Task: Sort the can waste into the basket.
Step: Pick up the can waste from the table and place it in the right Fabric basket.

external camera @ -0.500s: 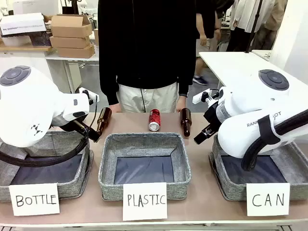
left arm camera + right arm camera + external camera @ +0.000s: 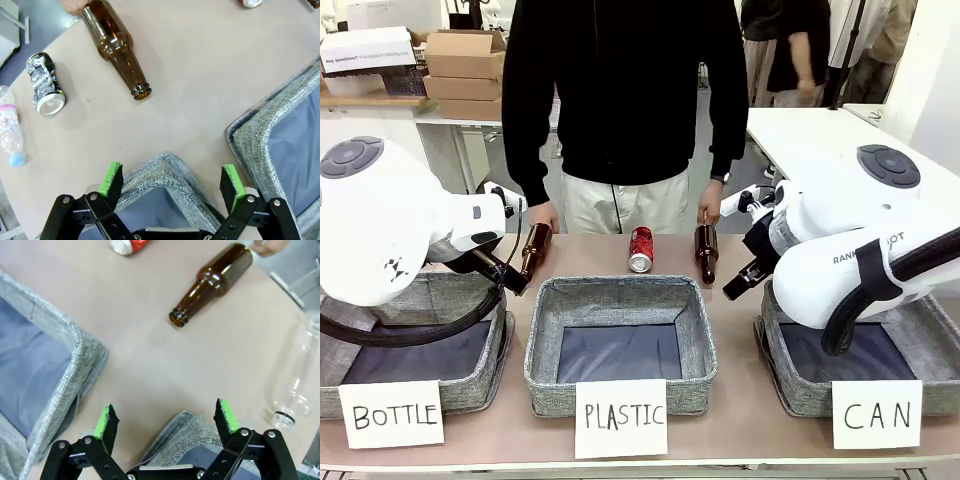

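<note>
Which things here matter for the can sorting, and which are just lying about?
Job: red can, dark can, CAN basket.
Lying about: left brown bottle, right brown bottle, clear bottle, second clear bottle, PLASTIC basket, BOTTLE basket.

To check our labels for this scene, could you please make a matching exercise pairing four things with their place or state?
Things:
1 red can
2 dark can
3 CAN basket
4 left gripper

Place or state:
A open above a corner of the BOTTLE basket
B between two brown bottles
C near a crumpled clear bottle
D beneath the right arm

Pairs: 1-B, 2-C, 3-D, 4-A
</note>
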